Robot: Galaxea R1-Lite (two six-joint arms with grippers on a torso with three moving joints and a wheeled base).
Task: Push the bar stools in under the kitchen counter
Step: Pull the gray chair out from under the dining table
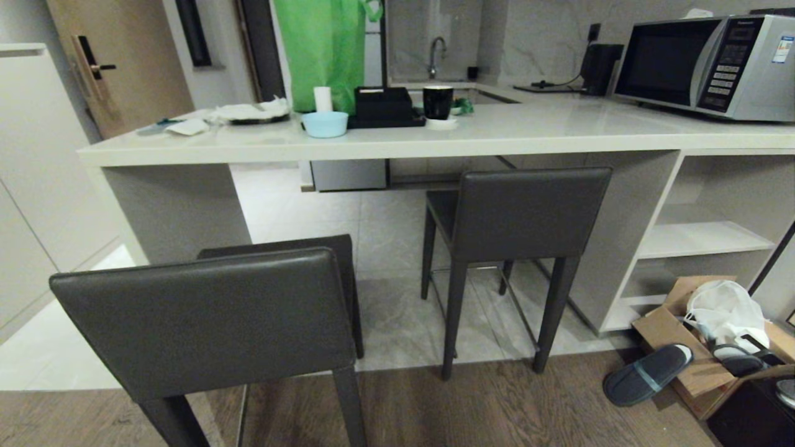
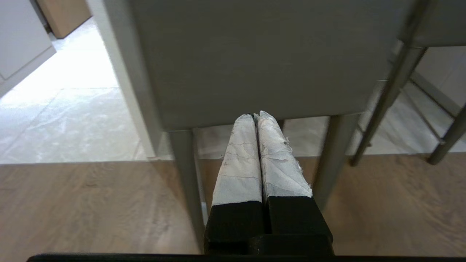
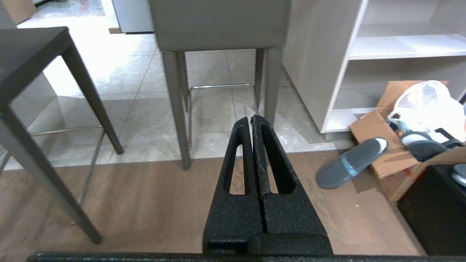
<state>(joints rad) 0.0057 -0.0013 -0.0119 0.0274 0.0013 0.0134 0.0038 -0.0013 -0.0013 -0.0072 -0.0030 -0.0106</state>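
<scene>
Dark grey leather: the near stool (image 1: 211,316) stands at seven o'clock, clear of the table (image 1: 397,139); the far stool (image 1: 515,217) is half under. Left tool (image 2: 256,116) and right tool (image 3: 252,120) are clenched, empty. Pushing hasn't begun; next, press the near backrest forward.

Even, soft indoor light fills the room, and the pale floor tiles (image 1: 385,236) are brightest at the far left, where they wash out to near white. The worktop (image 1: 534,127) carries a mild sheen with faint reflections of what stands on it. Under the slab the light falls off, and the stool legs (image 1: 453,316) throw only faint, diffuse shadows. The head view bows straight lines near its edges. In the left wrist view the near backrest (image 2: 255,58) looks soft and hazy; the right wrist view is sharp, with the white bag (image 3: 429,105) overexposed.
</scene>
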